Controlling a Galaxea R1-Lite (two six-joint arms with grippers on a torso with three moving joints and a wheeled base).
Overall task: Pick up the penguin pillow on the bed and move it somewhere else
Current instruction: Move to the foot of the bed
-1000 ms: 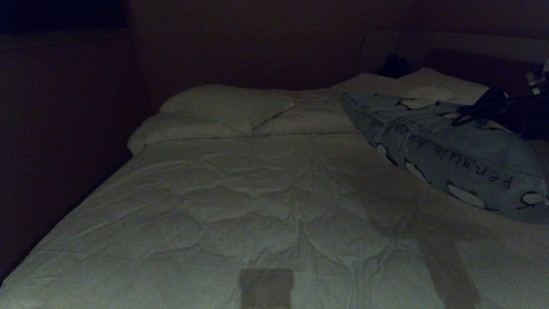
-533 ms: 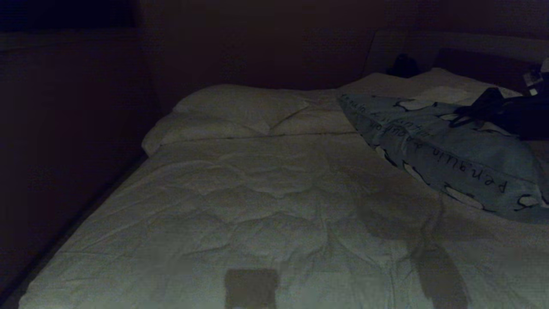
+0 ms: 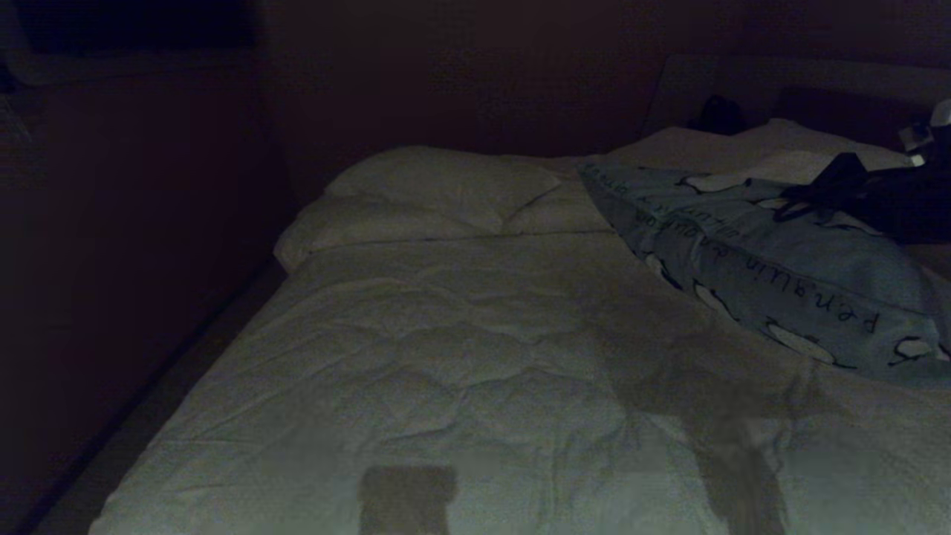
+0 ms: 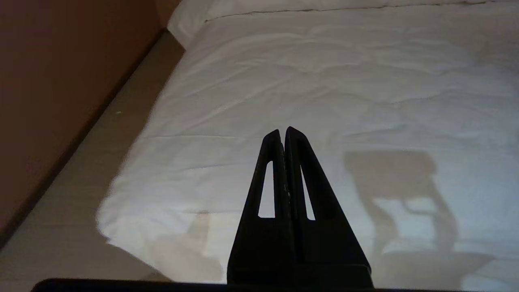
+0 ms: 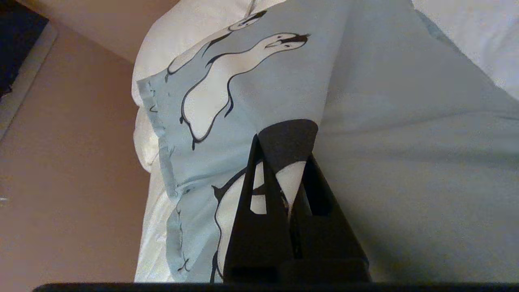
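Note:
The grey-blue penguin pillow lies slanted along the right side of the bed, with penguins and dark lettering showing. My right gripper is at the pillow's far upper side, shut on a bunched fold of its cover. In the left wrist view my left gripper hangs shut and empty over the comforter near the bed's foot. It does not show in the head view.
Plain white pillows lie at the head of the bed, left of the penguin pillow. A strip of floor and a brown wall run along the bed's left side. A small dark object sits at the back right.
The whole head view has shifted, so the bed now sits further right in the picture. The penguin pillow, held by my right gripper, has slid a little toward the white pillows.

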